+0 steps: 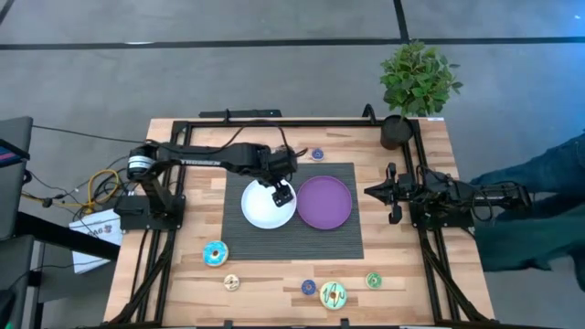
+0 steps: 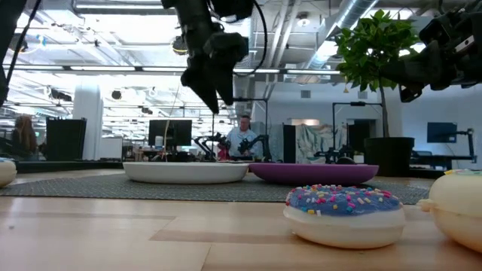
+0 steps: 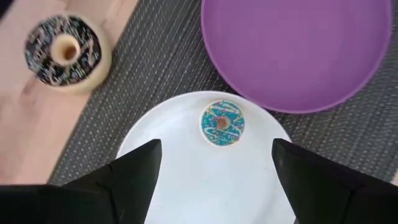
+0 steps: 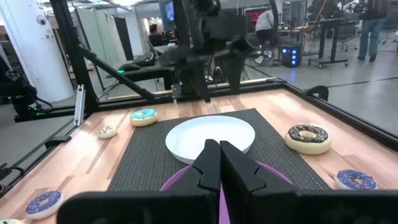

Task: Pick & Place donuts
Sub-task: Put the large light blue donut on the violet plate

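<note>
My left gripper (image 3: 216, 146) hangs open above the white plate (image 3: 186, 186), touching nothing. In the high view the left gripper (image 1: 281, 193) covers the plate's right part. A small teal-iced donut (image 3: 222, 122) lies flat on the white plate, just ahead of the fingertips. A dark-iced donut (image 3: 62, 51) rests on the wood beyond the mat. Other donuts lie along the near edge: a blue one (image 1: 215, 253), a tan one (image 1: 231, 282), a green one (image 1: 373, 280). My right gripper (image 4: 219, 165) is shut and waits at the table's right edge (image 1: 388, 194).
The purple plate (image 1: 324, 202) sits beside the white plate (image 1: 260, 208) on a dark ribbed mat (image 1: 347, 233). A potted plant (image 1: 416, 87) stands at the far right corner. A black frame (image 1: 422, 238) runs along the table's sides. People stand in the room behind.
</note>
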Robot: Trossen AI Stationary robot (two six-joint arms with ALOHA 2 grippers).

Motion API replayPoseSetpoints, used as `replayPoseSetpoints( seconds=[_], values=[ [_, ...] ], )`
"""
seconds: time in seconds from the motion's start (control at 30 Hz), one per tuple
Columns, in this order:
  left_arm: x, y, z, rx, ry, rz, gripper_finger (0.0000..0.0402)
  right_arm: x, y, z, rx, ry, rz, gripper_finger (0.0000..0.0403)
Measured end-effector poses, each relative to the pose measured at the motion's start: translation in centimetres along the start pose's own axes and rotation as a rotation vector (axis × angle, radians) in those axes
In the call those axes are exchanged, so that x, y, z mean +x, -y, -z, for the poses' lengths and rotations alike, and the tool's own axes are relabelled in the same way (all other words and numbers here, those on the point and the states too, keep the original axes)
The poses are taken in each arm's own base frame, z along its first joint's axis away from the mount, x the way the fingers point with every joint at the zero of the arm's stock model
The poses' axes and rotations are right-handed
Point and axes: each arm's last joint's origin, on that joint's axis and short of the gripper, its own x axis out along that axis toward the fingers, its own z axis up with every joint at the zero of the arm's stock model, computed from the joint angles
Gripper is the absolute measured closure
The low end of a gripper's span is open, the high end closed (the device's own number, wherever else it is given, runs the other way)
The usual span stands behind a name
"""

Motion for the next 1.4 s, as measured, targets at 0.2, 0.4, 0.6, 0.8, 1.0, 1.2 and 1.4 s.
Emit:
replayPoseSetpoints(
  seconds=[0.2, 0.4, 0.6, 0.8, 1.0, 1.2, 1.4],
  values=[
    [-2.5, -0.2, 0.1, 0.036, 0.063, -0.005, 0.0101, 0.0, 0.0, 0.0, 0.000, 0.000, 0.000, 0.0403],
    [-5.0, 0.9, 0.8, 0.069, 0.146, -0.039, 0.0101, 0.0, 0.0, 0.0, 0.000, 0.000, 0.000, 0.0403],
    [-6.5, 2.0, 1.4, 0.057, 0.189, -0.029, 0.0101, 0.0, 0.0, 0.0, 0.000, 0.000, 0.000, 0.0403],
    [-6.9, 3.7, 2.2, 0.088, 0.194, 0.003, 0.0101, 0.0, 0.0, 0.0, 0.000, 0.000, 0.000, 0.0403],
    [-7.4, 5.8, 2.8, 0.125, 0.262, 0.018, 0.0101, 0.0, 0.0, 0.0, 0.000, 0.000, 0.000, 0.0403],
    [-7.5, 7.4, 3.8, 0.144, 0.293, 0.004, 0.0101, 0.0, 0.0, 0.0, 0.001, 0.000, 0.000, 0.0403],
    [-6.5, 7.8, 6.6, 0.125, 0.339, 0.068, 0.0101, 0.0, 0.0, -0.2, 0.094, 0.021, -0.003, 0.0403]
  ],
)
